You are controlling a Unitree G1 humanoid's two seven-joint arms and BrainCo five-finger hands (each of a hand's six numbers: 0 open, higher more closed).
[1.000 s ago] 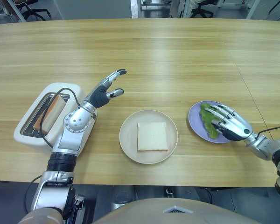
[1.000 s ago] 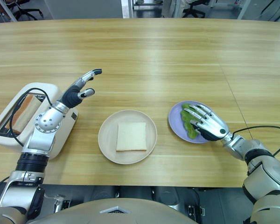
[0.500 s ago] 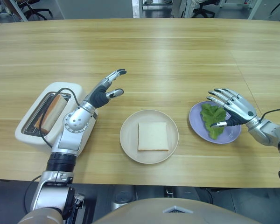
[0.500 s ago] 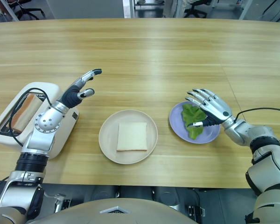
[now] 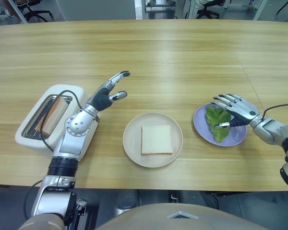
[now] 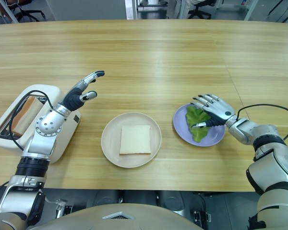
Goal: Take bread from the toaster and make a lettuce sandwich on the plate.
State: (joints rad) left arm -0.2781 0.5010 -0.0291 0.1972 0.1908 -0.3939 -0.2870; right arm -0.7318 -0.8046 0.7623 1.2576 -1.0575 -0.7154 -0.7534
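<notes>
The right hand (image 5: pixel 236 108) was held over the lettuce (image 5: pixel 215 120) on the purple plate (image 5: pixel 237 139), fingers spread, only lightly bent, and closed on nothing. The fingertips were past the leaf's far edge, over the plate's rim, with the thumb tip over the middle of the leaf; actual contact could not be confirmed. The left hand (image 5: pixel 108 91) was held above the desk (image 5: pixel 182 52) with fingers extended and empty. The toaster (image 5: pixel 63 93) stood just behind those fingers, on the wrist side, with a toaster slice (image 5: pixel 51 117) upright in its slot. A plate slice (image 5: pixel 156 139) lay flat on the beige plate (image 5: pixel 131 143), between the two hands. Probable faults: a shallow pinch could tear the thin leaf or let it slip off, and downward pressure from the fingers could push the light purple plate across the desk or tip it. The lettuce could also land off-centre on the plate slice. No brand, label or other writing was legible on any item.
</notes>
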